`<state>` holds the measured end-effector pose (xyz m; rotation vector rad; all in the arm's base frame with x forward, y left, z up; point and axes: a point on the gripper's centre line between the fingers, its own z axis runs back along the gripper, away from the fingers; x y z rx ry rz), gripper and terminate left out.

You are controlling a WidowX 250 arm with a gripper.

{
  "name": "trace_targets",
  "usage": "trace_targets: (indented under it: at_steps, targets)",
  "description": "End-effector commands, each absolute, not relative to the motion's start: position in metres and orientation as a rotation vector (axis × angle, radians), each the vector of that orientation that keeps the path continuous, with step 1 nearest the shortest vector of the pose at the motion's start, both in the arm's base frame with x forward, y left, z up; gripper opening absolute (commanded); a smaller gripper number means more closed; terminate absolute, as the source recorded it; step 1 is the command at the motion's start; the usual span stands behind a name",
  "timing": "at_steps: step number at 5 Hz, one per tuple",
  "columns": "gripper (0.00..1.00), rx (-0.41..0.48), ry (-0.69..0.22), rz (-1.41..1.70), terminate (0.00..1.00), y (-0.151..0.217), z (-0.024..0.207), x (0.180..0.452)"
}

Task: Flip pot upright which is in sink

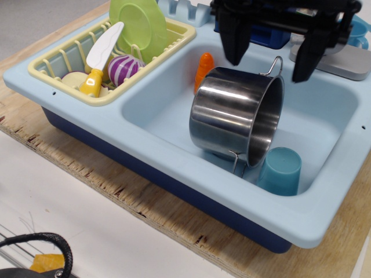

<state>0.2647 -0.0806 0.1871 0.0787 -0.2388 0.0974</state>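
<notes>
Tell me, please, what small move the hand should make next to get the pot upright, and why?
Probably lower straight down. The hand hangs open above the pot, which lies on its side in the sink, mouth toward the teal cup. Its upper rim and wire handle sit just beneath the fingers, ungripped.

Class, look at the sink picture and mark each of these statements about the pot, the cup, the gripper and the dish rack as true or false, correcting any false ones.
1. The pot lies on its side in the sink. True.
2. The gripper is clamped on the pot's handle. False: it is open, above the pot and holding nothing.
3. A teal cup sits in the basin beside the pot's open mouth. True.
4. The orange carrot is in the dish rack. False: it stands in the sink, behind the pot.
5. The green plate stands in the yellow dish rack. True.
</notes>
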Motion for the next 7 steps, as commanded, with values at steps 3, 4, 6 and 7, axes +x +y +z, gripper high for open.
trace_targets:
  at_steps: [3, 4, 6, 7]
  targets:
    - [1.00, 0.505, -0.020, 0.336, 0.00, -0.084, 0.176, 0.277]
    - [1.00, 0.483, -0.015, 0.332, 0.00, -0.078, 0.167, 0.275]
    - [1.00, 0.496, 0.000, 0.342, 0.00, -0.063, 0.155, 0.274]
    - [1.00, 0.471, -0.011, 0.345, 0.00, -0.052, 0.148, 0.278]
